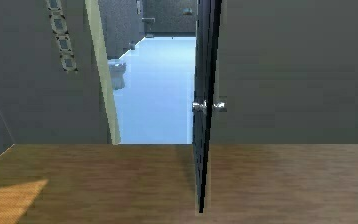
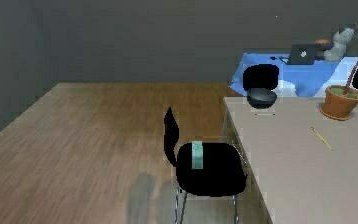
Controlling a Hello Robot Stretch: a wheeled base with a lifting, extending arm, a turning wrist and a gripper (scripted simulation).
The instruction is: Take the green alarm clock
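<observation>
Chair [image 2: 215, 178] — black, beside the tabletop [image 2: 287, 165] — carries a small pale green object [image 2: 197, 155] on its seat, perhaps the alarm clock. Dark bowl [image 2: 261, 97] and potted plant [image 2: 342, 98] stand on the tabletop. End effector's state cannot be told.

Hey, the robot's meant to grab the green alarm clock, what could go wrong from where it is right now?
1. The dark door stands edge-on straight ahead; driving forward may clip it or lead into the blue-floored room beyond.
2. A small pale green object rests on the black chair beside the beige table. It may be the clock, but is too small to confirm, and the chair's back and the table edge crowd any reach.
</observation>
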